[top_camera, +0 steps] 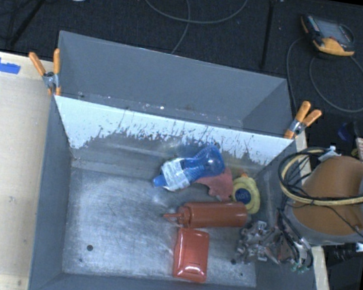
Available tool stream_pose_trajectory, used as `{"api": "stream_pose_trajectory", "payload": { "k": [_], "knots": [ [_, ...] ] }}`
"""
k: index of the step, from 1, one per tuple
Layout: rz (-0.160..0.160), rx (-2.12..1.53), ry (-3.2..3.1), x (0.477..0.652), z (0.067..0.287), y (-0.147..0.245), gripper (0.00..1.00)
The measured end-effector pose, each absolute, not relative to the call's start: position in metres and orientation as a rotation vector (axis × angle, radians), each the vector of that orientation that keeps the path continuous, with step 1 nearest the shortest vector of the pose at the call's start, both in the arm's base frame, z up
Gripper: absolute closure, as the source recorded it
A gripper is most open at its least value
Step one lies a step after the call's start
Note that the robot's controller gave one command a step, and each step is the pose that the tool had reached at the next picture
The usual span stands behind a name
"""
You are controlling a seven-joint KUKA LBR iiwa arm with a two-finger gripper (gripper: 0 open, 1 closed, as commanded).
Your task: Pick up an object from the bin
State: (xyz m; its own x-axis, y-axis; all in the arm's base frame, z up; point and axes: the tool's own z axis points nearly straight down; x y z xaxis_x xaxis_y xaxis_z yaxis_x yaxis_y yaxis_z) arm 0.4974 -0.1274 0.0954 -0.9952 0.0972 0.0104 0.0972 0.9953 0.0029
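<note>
Dark floor (pixel 121 14) up top (thin cables (pixel 189 19) loop across it).

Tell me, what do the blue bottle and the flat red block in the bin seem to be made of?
The blue bottle looks like thin translucent plastic: it is crumpled, with a pale label. The flat red block looks like glossy plastic or rubber, going by highlights on its rounded edges; which, I cannot tell.
</note>
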Motion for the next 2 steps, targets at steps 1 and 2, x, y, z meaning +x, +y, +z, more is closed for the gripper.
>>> {"api": "stream_pose_trajectory", "payload": {
  "k": [1,2],
  "knots": [
    [-0.003,-0.153,-3.132,0.499,0.118,-0.128,1.00],
    [-0.002,-0.154,-3.136,0.500,0.136,-0.129,1.00]
  ]
}}
